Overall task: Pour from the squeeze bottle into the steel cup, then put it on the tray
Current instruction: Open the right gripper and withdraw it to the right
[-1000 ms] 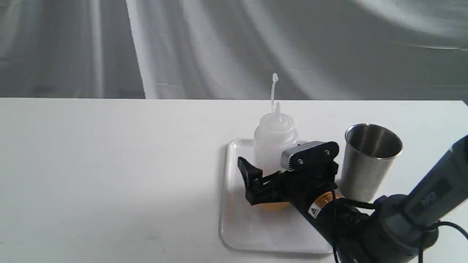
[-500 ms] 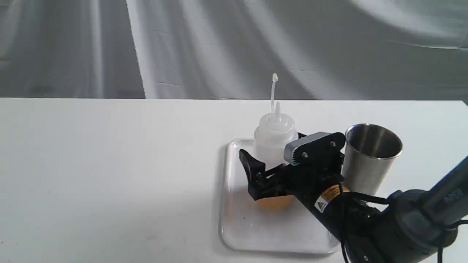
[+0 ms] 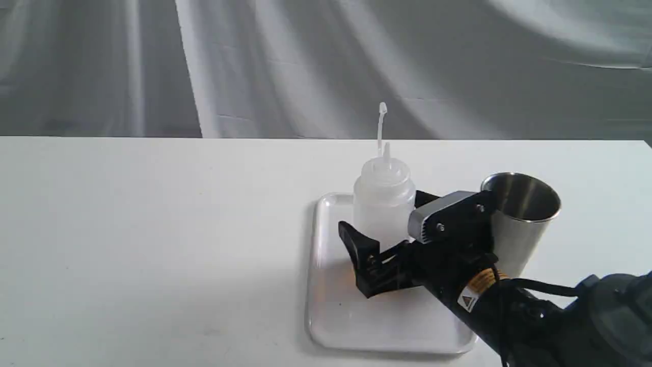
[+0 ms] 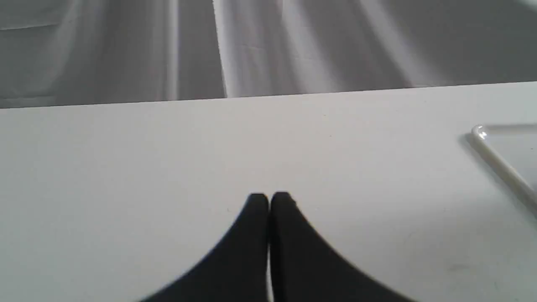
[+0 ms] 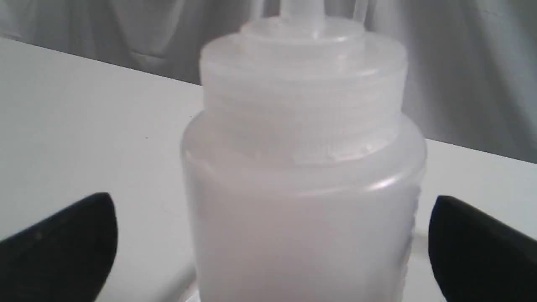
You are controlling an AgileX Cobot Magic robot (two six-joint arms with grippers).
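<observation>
We see the right gripper (image 3: 382, 211) spread wide, let go and clasping nothing. The squeeze bottle (image 3: 383, 204) stands upright between its two black fingers (image 3: 356, 250). In the right wrist view the gripper (image 5: 272, 201) frames the bottle (image 5: 302, 188), with a clear strip of white surface between each fingertip and the bottle wall, so neither finger touches it. The nozzle (image 3: 387, 150) points straight up above the gripper, and the thin cap strap (image 3: 381, 122) rises higher beside it. The gripper's nearer finger and body hide the bottle's base, so we cannot make out the liquid level.

The bottle rests on the tray (image 3: 346, 316), which lies flat beneath the open fingers and reaches out past them on both sides. The steel cup (image 3: 524, 219) stands upright on the table (image 3: 153, 229) just beside the tray, behind the gripper's wrist block, which covers part of its rim and wall. Whether cup and tray touch we cannot tell.

The left gripper (image 4: 268, 197) is clenched, its two fingertips pressed together with nothing between them, high over bare table. One rounded corner of the tray (image 4: 495, 155) shows off to one side of it, well apart from its tips. Grey draped cloth (image 3: 305, 66) hangs beyond the table's far edge.
</observation>
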